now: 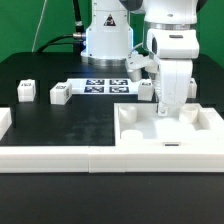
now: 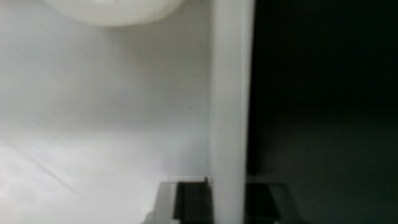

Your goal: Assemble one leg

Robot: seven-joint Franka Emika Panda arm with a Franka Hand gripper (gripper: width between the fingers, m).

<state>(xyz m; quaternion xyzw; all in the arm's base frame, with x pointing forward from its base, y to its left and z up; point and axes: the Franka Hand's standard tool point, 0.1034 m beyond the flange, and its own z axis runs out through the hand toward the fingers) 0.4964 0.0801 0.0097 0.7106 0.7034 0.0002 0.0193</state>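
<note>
The large white tray (image 1: 190,140) lies at the front on the exterior view's right. My gripper (image 1: 165,108) points down at the tray's far wall. In the wrist view the wall's thin white rim (image 2: 231,110) runs between my two dark fingertips (image 2: 192,200), which stand tight against it on both sides. The tray's floor (image 2: 107,110) and one round corner hole (image 2: 116,8) show beside the rim. Two small white legs (image 1: 25,92) (image 1: 60,95) with marker tags stand apart on the exterior view's left, far from the gripper.
The marker board (image 1: 105,85) lies at the back middle, in front of the arm's base. Another small tagged white block (image 1: 145,88) stands just behind the gripper. White border rails (image 1: 50,158) run along the front and left edges of the black table.
</note>
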